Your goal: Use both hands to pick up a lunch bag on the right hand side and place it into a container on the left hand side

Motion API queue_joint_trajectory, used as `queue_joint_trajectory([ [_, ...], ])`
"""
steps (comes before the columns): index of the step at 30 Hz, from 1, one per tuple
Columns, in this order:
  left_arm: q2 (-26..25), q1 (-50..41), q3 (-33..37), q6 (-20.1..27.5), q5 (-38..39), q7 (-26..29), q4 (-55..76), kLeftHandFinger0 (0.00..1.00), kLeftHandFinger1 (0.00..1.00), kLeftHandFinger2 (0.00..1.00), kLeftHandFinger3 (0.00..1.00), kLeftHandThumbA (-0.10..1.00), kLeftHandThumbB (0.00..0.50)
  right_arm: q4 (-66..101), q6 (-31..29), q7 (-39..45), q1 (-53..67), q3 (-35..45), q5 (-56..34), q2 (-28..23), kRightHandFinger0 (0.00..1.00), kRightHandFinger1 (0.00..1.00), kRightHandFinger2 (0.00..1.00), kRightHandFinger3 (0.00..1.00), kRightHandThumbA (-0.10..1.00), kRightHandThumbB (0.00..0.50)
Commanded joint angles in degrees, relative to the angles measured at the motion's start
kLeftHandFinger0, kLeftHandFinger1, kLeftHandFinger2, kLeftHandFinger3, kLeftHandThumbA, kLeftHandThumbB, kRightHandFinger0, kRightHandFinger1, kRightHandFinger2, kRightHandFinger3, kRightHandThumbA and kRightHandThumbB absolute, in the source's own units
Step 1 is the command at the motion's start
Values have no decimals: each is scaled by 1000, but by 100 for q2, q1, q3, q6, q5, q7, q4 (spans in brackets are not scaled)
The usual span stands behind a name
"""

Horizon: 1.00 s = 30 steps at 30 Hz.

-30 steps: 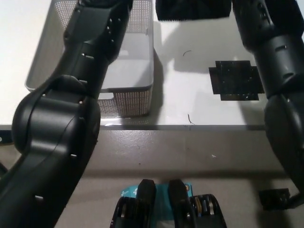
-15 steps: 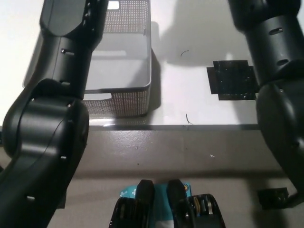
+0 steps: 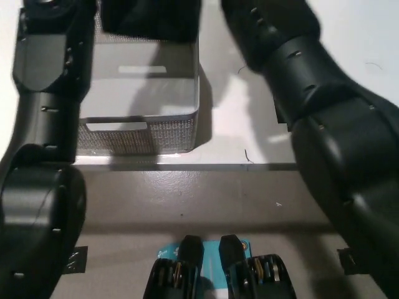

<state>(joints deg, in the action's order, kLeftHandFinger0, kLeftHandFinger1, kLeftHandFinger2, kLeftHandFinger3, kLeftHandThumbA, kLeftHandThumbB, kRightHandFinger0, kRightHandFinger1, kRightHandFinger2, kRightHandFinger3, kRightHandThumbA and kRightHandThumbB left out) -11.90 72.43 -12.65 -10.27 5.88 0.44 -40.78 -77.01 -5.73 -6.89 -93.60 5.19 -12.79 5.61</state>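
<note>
Head view: you have both arms reaching over the basket (image 3: 143,118) on the table (image 3: 230,137), with a dark shape, likely the bag (image 3: 149,18), above its far end (hands and fingers out of view, I cannot tell). Lowering and release remain.

Black lunch bag (image 3: 149,18) over grey mesh container (image 3: 140,128); both arms flanking.

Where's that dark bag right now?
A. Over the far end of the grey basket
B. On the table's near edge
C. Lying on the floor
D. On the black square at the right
A: the bag shows over the far end of the basket.
</note>
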Motion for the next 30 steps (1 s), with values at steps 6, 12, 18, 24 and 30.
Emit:
queue_joint_trajectory([
  [6, 39, 108, -219, 202, 255, 172, 834, 1000, 1000, 1000, 1000, 1000, 214, -173, -280, 806, -733, -171, 200, 576, 1000, 1000, 1000, 1000, 1000, 0],
  [12, 127, 80, -244, 58, 257, 245, 671, 1000, 1000, 1000, 1000, 1000, 243, -178, -259, 769, -601, -157, 211, 541, 1000, 1000, 1000, 1000, 1000, 0],
  [18, 160, 124, -187, 105, 441, -176, 242, 1000, 1000, 1000, 1000, 1000, 232, -198, -193, 691, -408, -172, 289, 473, 1000, 1000, 1000, 1000, 1000, 18],
  [24, -748, 83, 1218, 111, -595, -1569, -554, 1000, 1000, 1000, 1000, 1000, 333, -249, 628, -240, -178, -2557, 2729, -96, 1000, 1000, 1000, 1000, 1000, 34],
  [30, -2808, 502, 3787, 1309, -2954, -3480, -1568, 1000, 1000, 1000, 1000, 1000, 302, -4, 550, 757, 109, -3904, 3553, -1417, 975, 1000, 1000, 1000, 469, 92],
])
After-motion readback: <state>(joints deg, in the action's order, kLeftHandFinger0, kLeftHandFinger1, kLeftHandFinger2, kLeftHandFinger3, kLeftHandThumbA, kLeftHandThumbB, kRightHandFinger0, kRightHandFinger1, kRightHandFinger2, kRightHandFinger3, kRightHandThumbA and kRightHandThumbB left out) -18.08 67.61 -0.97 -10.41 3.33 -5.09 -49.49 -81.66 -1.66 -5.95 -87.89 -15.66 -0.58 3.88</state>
